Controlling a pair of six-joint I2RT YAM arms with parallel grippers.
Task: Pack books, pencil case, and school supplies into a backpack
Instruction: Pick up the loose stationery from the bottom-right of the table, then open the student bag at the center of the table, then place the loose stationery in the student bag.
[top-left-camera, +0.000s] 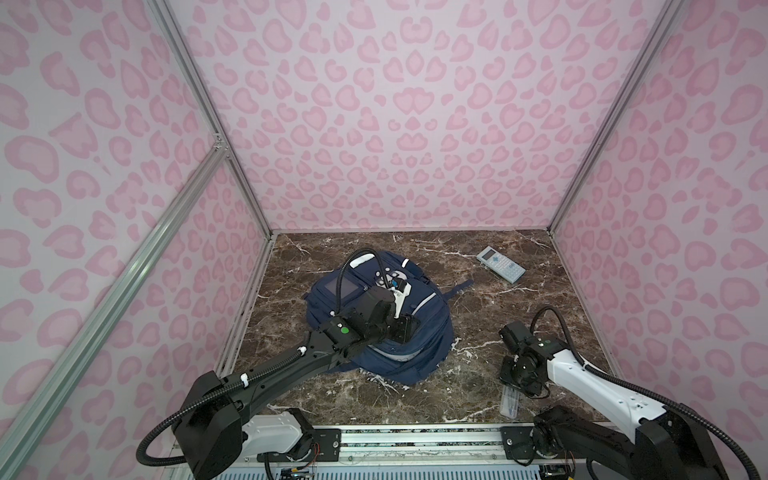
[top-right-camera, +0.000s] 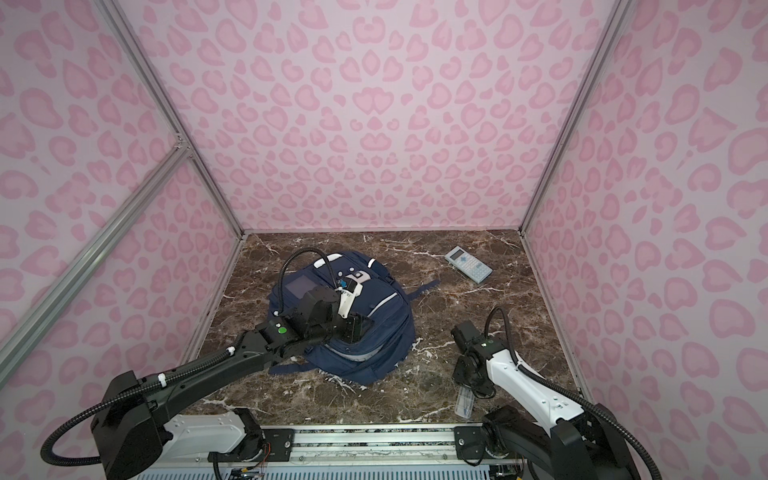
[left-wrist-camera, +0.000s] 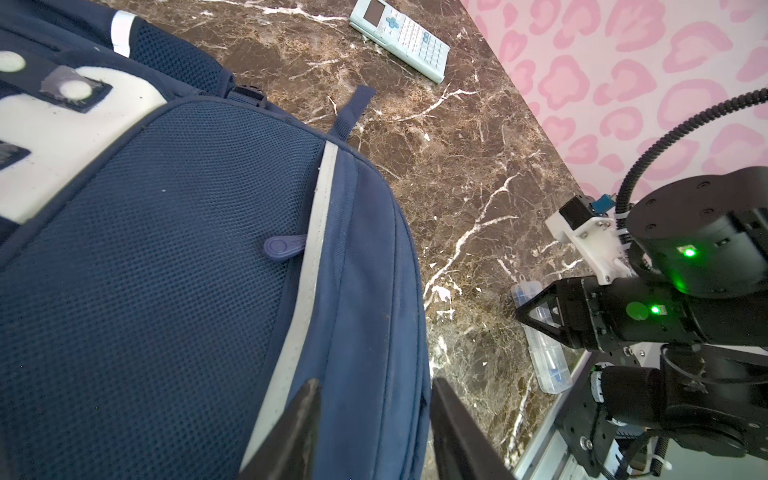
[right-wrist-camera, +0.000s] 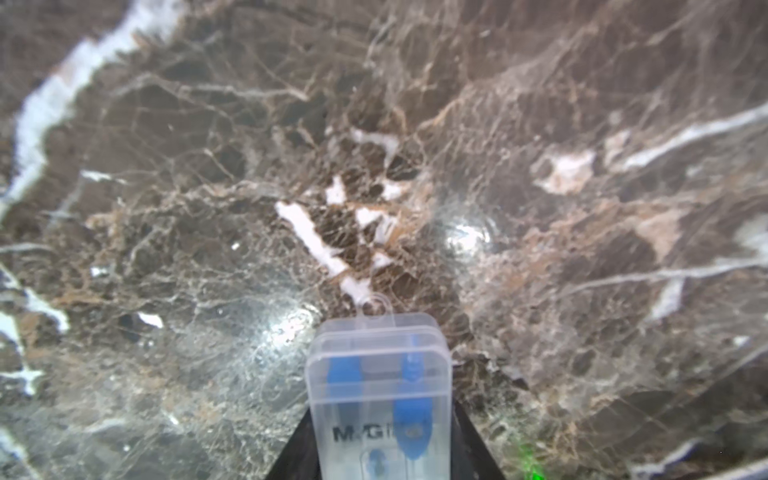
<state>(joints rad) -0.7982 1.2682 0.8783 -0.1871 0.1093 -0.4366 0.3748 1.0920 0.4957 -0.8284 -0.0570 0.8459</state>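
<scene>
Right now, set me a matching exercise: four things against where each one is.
Things:
1 backpack
2 calculator
3 clear case
4 left gripper

Places:
A back right of the table
B between the jaws of the right gripper
C over the backpack
D mid-table

Pairs: 1-D, 2-A, 3-B, 4-C.

The backpack (left-wrist-camera: 365, 291) is matt woven navy cloth, with a coarse open mesh panel (left-wrist-camera: 166, 249), flat grey reflective strips (left-wrist-camera: 309, 270) and a smooth, rubbery-looking zip pull (left-wrist-camera: 282, 248). Under the backpack, the table (top-left-camera: 436, 257) has a glossy brown marble look with white veins. Apart from the backpack, the calculator (left-wrist-camera: 401, 39) is matt pale plastic and the clear case (right-wrist-camera: 378, 374) is smooth, shiny, see-through plastic.
</scene>
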